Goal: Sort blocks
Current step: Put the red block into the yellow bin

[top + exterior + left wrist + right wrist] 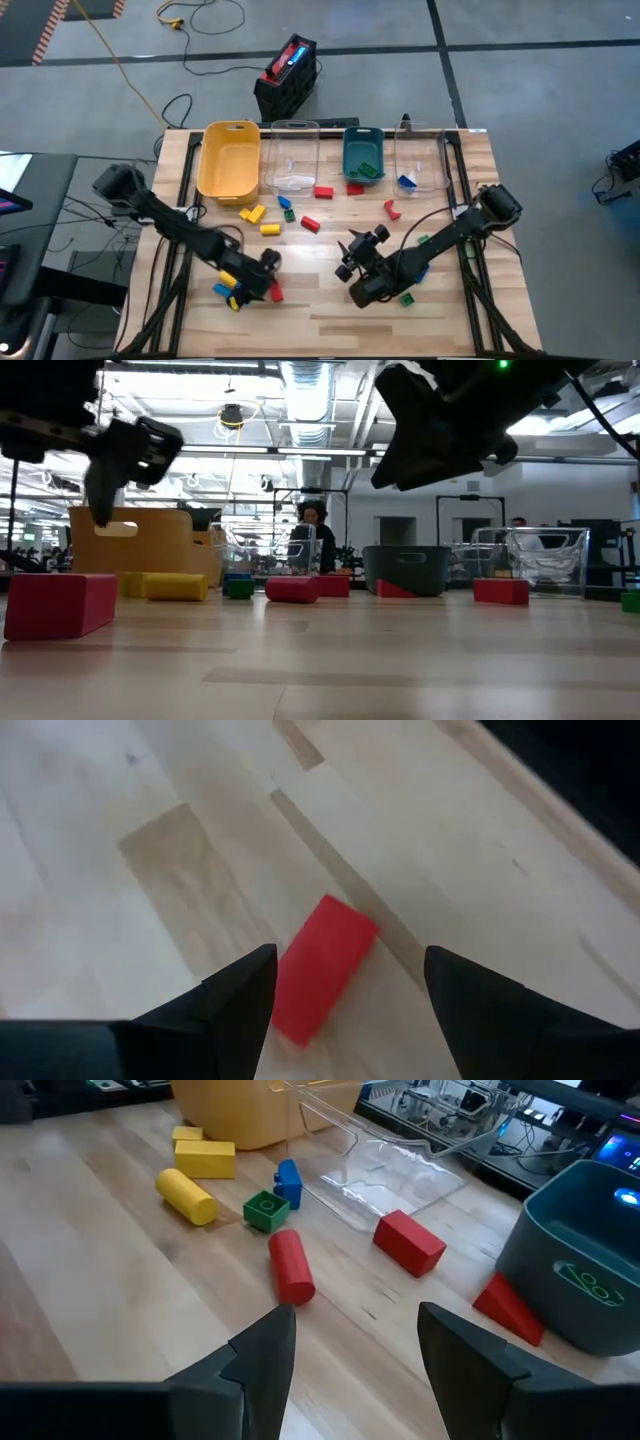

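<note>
Wooden bench [330, 300]: left gripper [345, 990], fingers spread, hovered above a red block [320, 968]; squaring up before descending looked wise. Right gripper [355, 1340] waited, fingers released.

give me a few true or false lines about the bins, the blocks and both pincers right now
1. The left pincer is open above a red block lying on the table. True.
2. The yellow bin holds several blocks. False: it looks empty.
3. The teal bin has a green block inside. True.
4. The right pincer grips a red cylinder. False: it is open and holds nothing; the cylinder lies on the table ahead of it.
5. All the blocks are already in bins. False: many are scattered on the table.
</note>
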`<state>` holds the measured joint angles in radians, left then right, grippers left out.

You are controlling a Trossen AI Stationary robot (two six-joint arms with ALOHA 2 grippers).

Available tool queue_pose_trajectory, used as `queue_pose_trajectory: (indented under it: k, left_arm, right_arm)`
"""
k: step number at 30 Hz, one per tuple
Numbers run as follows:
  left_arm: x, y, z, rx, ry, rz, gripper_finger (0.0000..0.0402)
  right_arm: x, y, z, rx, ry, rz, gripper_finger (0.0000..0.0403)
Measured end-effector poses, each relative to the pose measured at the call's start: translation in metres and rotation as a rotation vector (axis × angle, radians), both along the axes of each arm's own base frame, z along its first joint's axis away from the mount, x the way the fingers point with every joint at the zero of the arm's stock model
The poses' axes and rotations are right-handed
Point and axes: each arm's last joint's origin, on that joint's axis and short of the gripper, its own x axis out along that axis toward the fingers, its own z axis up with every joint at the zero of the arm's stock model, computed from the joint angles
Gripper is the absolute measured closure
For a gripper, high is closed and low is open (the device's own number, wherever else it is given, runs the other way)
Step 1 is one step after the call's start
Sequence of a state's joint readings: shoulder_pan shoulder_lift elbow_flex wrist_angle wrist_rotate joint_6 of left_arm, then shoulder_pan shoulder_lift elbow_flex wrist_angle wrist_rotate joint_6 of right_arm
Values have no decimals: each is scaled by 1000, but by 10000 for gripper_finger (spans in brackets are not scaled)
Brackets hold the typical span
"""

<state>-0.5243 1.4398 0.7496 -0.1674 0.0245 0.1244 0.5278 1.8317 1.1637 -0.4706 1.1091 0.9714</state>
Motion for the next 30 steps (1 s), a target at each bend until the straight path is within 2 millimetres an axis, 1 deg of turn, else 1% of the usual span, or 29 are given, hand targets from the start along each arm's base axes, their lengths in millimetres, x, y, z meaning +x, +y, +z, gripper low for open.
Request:
queue_pose_trajectory:
  k: [4, 6, 9, 12, 16, 20, 22, 27, 30]
  left_arm:
    - [18, -10, -13, 70, 50, -45, 153]
    - [23, -14, -18, 88, 63, -63, 153]
    - [27, -15, -23, 96, 77, -81, 153]
    - [28, -11, -27, 105, 105, -70, 160]
    - [28, -4, -30, 147, 132, -34, 198]
    - [26, 3, -33, 205, 156, 0, 256]
    - [26, 5, -33, 228, 147, 11, 274]
    - [29, 6, -32, 267, 107, 48, 275]
    - [30, 8, -26, 296, 60, 87, 275]
  right_arm:
    - [-2, 1, -1, -10, 17, 5, 179]
    - [-7, 1, 3, -14, 30, 8, 179]
    - [-16, 3, 13, -11, 13, 3, 179]
    - [-25, 7, 22, -36, -13, 8, 179]
    - [-36, 13, 36, -51, -72, 16, 181]
    - [-43, 19, 42, -60, -101, 32, 185]
    - [-45, 21, 44, -69, -117, 34, 188]
    - [-47, 24, 44, -72, -118, 44, 194]
    - [-48, 25, 45, -61, -129, 46, 195]
